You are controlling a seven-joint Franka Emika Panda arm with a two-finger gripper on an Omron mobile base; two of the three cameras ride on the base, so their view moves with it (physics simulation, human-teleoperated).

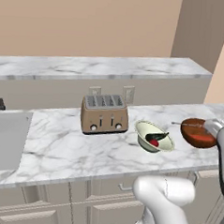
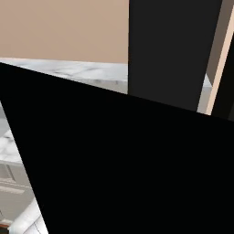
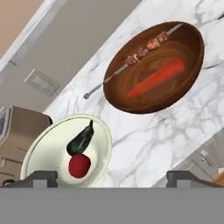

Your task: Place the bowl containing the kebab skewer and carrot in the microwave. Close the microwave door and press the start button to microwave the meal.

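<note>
The reddish-brown bowl (image 3: 175, 94) sits on the marble counter (image 3: 175, 131), up and right of centre in the hand view. In it lie the kebab skewer (image 3: 140, 52) and the orange carrot (image 3: 157, 78). My gripper (image 3: 113, 179) hovers above the counter, short of the bowl, open, with its fingertips (image 3: 41, 178) far apart and nothing between them. In the left base view the bowl (image 1: 194, 133) is at the counter's right end, partly hidden by my wrist. A big flat black panel (image 2: 114, 160), apparently the microwave door, stands close before the right base camera. The microwave's body and start button are hidden.
A pale cream bowl (image 1: 152, 136) with a red round item and a dark piece stands left of the brown bowl. The toaster (image 1: 104, 113) is further left, and a sink (image 1: 6, 140) at the far left. A wall outlet (image 1: 128, 93) is behind the toaster.
</note>
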